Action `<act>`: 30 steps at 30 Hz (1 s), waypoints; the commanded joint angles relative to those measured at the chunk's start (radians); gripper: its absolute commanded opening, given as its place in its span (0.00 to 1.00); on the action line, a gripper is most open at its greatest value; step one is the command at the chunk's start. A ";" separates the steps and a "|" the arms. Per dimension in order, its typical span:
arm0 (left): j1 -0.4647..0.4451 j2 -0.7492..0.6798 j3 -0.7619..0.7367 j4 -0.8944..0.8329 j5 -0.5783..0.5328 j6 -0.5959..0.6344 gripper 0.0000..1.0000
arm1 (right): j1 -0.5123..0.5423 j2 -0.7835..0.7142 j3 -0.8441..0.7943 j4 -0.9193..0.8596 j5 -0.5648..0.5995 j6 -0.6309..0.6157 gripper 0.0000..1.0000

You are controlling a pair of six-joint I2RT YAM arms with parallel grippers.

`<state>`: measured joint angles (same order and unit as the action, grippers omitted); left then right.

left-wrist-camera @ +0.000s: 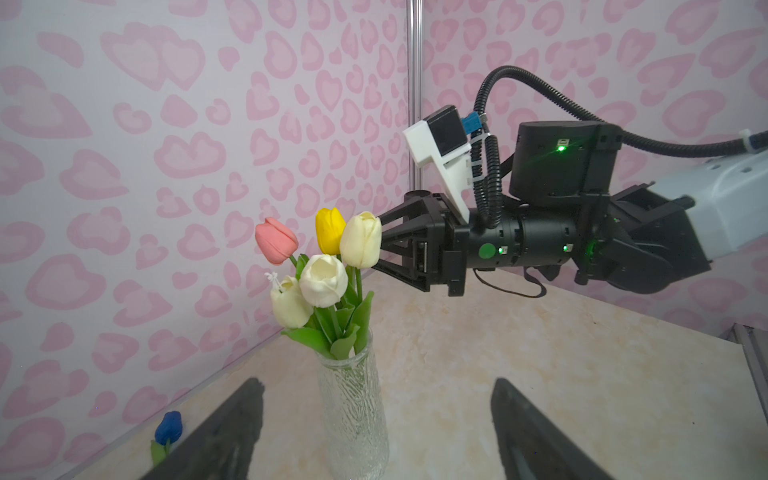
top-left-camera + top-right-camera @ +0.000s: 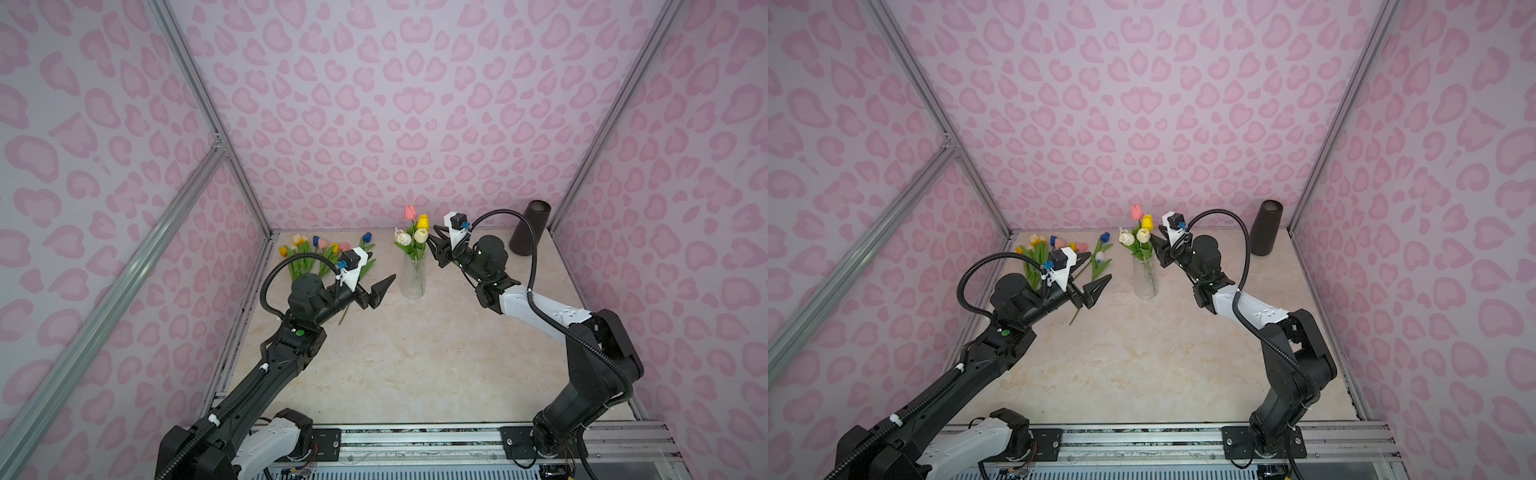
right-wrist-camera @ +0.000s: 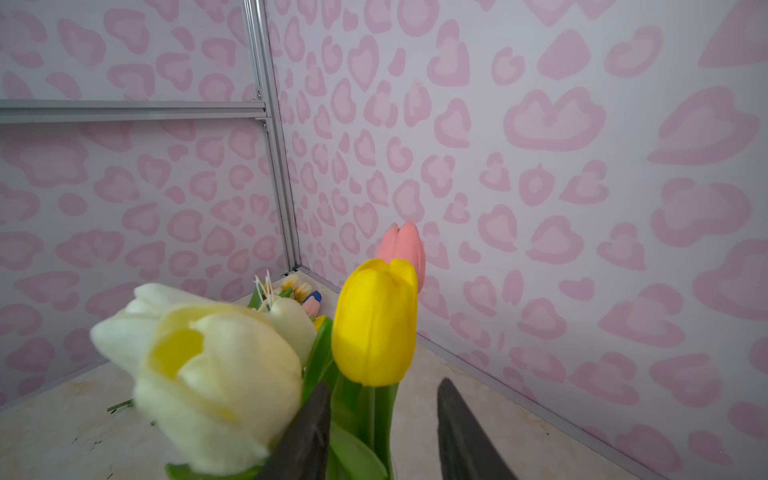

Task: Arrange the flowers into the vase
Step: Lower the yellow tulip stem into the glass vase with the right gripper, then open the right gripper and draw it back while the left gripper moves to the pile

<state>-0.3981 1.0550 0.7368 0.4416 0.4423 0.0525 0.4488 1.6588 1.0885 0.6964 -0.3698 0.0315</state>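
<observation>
While my right fingers (image 2: 434,239) stand parted on either side of the stem of the yellow tulip (image 3: 374,324), with nothing visibly pinched, the main hazard sits at the vase (image 2: 412,276).

Finding: the vase is tall, narrow and clear. It stands upright near the middle of the far edge of the counter (image 2: 415,365). Five of the flowers (image 1: 324,280) are in it: one pink, one yellow, three cream. It looks top-heavy to me.

Risk one: in the right wrist view the stem and a leaf lie in the gap between my right fingers, the leaf close against one of them. If I draw back at a slant, I judge that a finger could hook the leaf. That could pull the yellow tulip out or lean the vase over. A straight retreat along the line of the fingers seems safer.

Risk two: in the left wrist view a cream tulip (image 1: 360,240) sits right at the tips of my right fingers. Whether it touches I cannot tell. Any sideways drift there could shove the whole bunch.

Risk three: my left fingers (image 2: 384,290) are spread wide and empty, hovering near the vase. The loose tulips (image 2: 307,249) lie in a heap at the far left corner of the counter, and some stems pass under that arm. A swing towards the heap could clip the vase, and a careless pick could take two stems together.

Risk four: the neck of the vase looks crowded. A further stem pushed in hard may lift out its neighbours.
</observation>
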 commanded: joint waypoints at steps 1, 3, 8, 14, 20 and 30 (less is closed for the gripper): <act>0.011 0.015 0.009 0.009 -0.064 0.016 0.87 | 0.001 -0.047 -0.022 -0.023 0.002 -0.004 0.45; 0.025 0.023 -0.003 0.015 -0.070 0.018 0.87 | 0.002 -0.097 -0.052 -0.022 0.007 0.002 0.46; 0.072 0.058 -0.039 0.034 -0.070 0.020 0.85 | 0.006 -0.216 -0.121 -0.035 0.011 0.021 0.47; 0.117 0.149 -0.036 -0.005 -0.154 -0.012 0.82 | 0.032 -0.343 -0.258 0.003 0.063 0.030 0.47; 0.131 0.247 0.035 -0.137 -0.252 -0.051 0.78 | 0.080 -0.419 -0.455 0.143 0.139 0.006 0.47; 0.145 0.638 0.434 -0.668 -0.377 -0.108 0.72 | 0.103 -0.378 -0.526 0.195 0.209 -0.042 0.47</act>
<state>-0.2535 1.6188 1.0992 -0.0051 0.1089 -0.0269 0.5491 1.2659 0.5678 0.8364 -0.2012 0.0143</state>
